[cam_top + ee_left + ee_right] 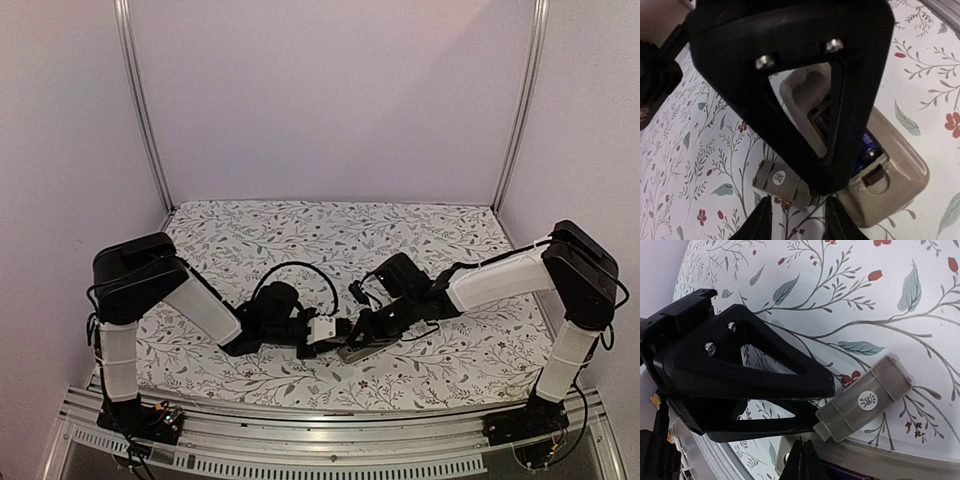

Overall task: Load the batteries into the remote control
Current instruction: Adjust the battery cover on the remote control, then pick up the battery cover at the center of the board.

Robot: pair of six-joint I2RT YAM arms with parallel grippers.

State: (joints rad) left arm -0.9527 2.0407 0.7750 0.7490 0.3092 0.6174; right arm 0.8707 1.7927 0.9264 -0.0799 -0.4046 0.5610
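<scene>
The bench [250,230] wears a white cloth printed with grey sprigs, teal leaves and small red flowers, and pale panels on aluminium posts [140,100] wall it in. Both arms reach inward and meet over its near middle.

In the left wrist view, the black triangular frame of the right fingers [800,460] stands in the way and hides much of the remote control [900,175]. The remote lies back-up on the cloth, just beyond the left fingers [799,207] and directly under the right fingers. Its compartment is uncovered, and a battery [867,150] lies inside, just beside the right fingers' tip.

The right fingers are pressed fully together with nothing seen between them. The left fingers stand partly apart, with their tips at the near end of the loose battery cover [777,180]. Whether they pinch the cover cannot be told.

The remote's back is smooth grey-tan plastic with rounded corners. The cover is a flat tan rectangle, ridged along its edge, with a round white sticker. The battery is a dark glossy cylinder with a blue band
</scene>
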